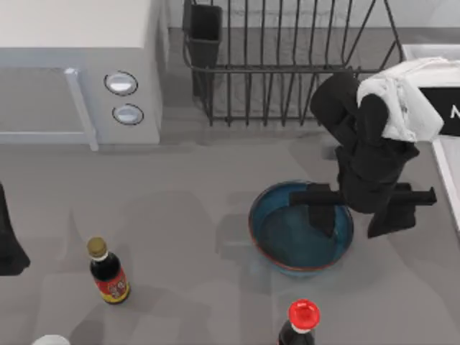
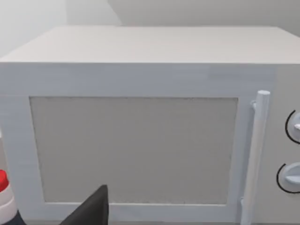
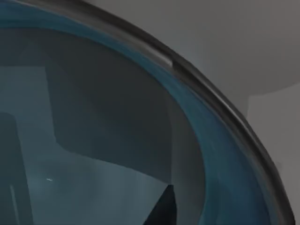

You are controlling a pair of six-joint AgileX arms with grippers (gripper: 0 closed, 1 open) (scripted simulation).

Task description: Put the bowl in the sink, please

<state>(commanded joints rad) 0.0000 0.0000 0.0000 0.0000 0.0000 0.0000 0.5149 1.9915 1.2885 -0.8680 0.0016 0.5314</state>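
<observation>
Fingers of the right gripper [image 1: 352, 215] straddle the bowl's right rim: one dark finger [image 1: 321, 213] sits inside the bowl [image 1: 287, 241], the other outside it toward the table's right edge. Jaws spread wide, w/ rim between them; can't tell if either pad touches it, so not gripping yet.

Bowl rests flat on the grey table [image 1: 187, 237], roughly centre-right, in front of the black wire dish rack [image 1: 287, 65]. Right wrist view looks straight into the blue bowl interior [image 3: 93, 140], w/ the dark rim [image 3: 211, 98] curving across and a dark fingertip [image 3: 164, 211] low inside.

Sink [image 1: 438, 52] sits at the far right edge, beyond the arm; only its pale rim visible, well apart from the bowl.

Left arm [image 1: 8, 237] is parked at the table's left edge. Its wrist cam faces the white microwave [image 2: 140, 117], w/ a dark fingertip [image 2: 91, 211] at the picture's edge; can't tell whether that gripper is spread or closed.

Also on table: brown-cap sauce bottle [image 1: 108, 272] front-left, red-cap bottle [image 1: 300, 323] just in front of the bowl, microwave [image 1: 79, 65] back-left.
</observation>
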